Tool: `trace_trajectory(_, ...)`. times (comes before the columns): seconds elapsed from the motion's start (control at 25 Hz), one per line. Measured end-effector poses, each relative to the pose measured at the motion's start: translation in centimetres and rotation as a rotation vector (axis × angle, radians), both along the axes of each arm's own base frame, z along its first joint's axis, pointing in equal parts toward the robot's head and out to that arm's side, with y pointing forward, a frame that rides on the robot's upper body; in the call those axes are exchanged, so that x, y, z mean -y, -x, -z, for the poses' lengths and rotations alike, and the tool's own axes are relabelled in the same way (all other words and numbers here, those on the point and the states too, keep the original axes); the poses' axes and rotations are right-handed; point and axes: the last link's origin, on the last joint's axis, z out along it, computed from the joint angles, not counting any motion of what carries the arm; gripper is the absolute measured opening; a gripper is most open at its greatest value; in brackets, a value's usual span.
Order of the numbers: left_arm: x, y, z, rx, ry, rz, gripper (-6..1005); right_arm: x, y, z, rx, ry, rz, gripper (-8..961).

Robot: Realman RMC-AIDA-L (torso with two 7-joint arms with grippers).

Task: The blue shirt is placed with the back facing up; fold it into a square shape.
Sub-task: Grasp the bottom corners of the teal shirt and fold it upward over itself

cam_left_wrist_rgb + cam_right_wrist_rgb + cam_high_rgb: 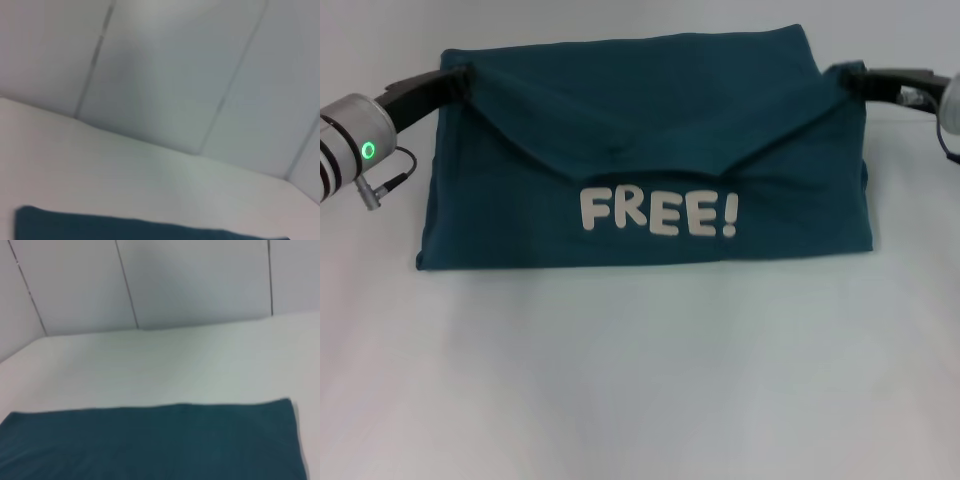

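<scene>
the worktop (640, 380) under me is plain white, smooth and matte, and it runs back to a pale panelled wall (200, 280) with thin dark seams between the panels; both of my wrist views show that wall rising just behind the worktop's far edge.

the blue shirt (650, 120) lies spread across the far half of the worktop, folded into a wide band. its near part shows white "free!" lettering, facing up and toward me, and above the lettering a flap of cloth sags in a shallow v, drawn up at both outer corners.

my left hand (463, 82) is at the shirt's far left corner, dark fingers pinched on the cloth there, the fabric bunched up to them. the silver forearm with its green light sits just off the shirt's left edge. my right hand (848, 76) is at the far right corner, likewise clamped on a bunch of cloth, with the arm running off to the right.

so the shirt hangs between my two hands at its upper corners and rests on the worktop along its near edge. from the left wrist i see only a dark strip of shirt; from the right wrist, a broad flat stretch of it ending in a straight edge.
</scene>
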Motion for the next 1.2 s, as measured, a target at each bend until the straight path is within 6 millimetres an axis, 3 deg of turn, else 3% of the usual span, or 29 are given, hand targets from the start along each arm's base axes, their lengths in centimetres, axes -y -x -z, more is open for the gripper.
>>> trace_trajectory(0.32, 0.6, 1.1, 0.5, 0.019, -0.047, -0.034, 40, -0.8, 1.1, 1.4, 0.051, -0.012, -0.016, 45)
trace_trajectory(1.2, 2.9, 3.0, 3.9, 0.027, -0.035, -0.098, 40, 1.0, -0.8, 4.1, 0.078, -0.018, 0.022, 47)
